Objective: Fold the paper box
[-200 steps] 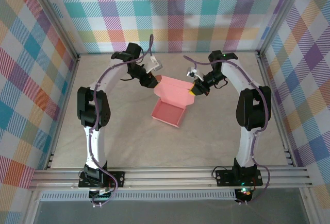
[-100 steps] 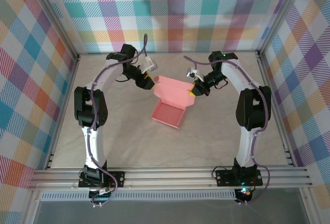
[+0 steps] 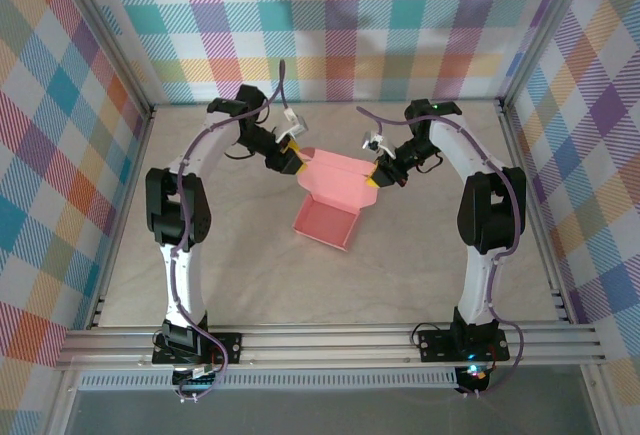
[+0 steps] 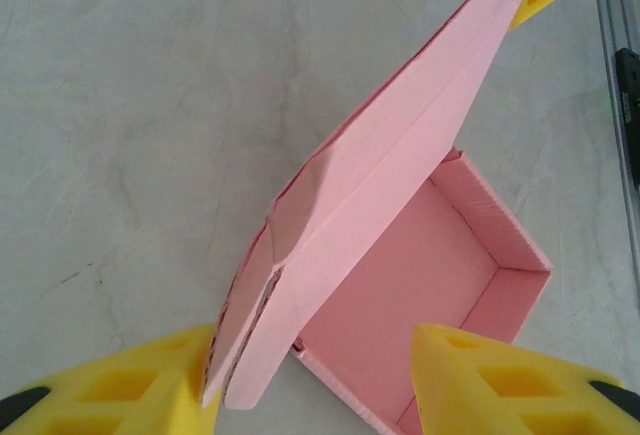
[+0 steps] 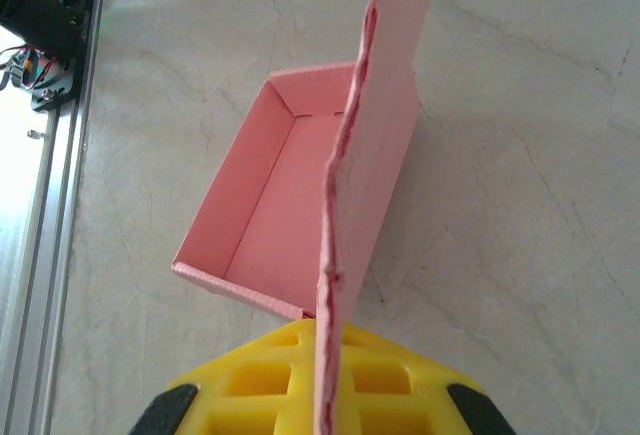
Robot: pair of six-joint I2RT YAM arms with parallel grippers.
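both at the paper box [image 3: 326,221] lid [image 3: 336,173]: right jaws pinching, left jaws parted.

paper box [image 3: 325,223] mid-tabletop [image 3: 240,265]: tray on the near side, lid flap standing up behind it. Left claw [image 3: 298,162] at flap's left end, flap edge between its fingers. Right claw [image 3: 371,177] clamped on flap's right end.

No text, label, brand, number or sign can be read anywhere.
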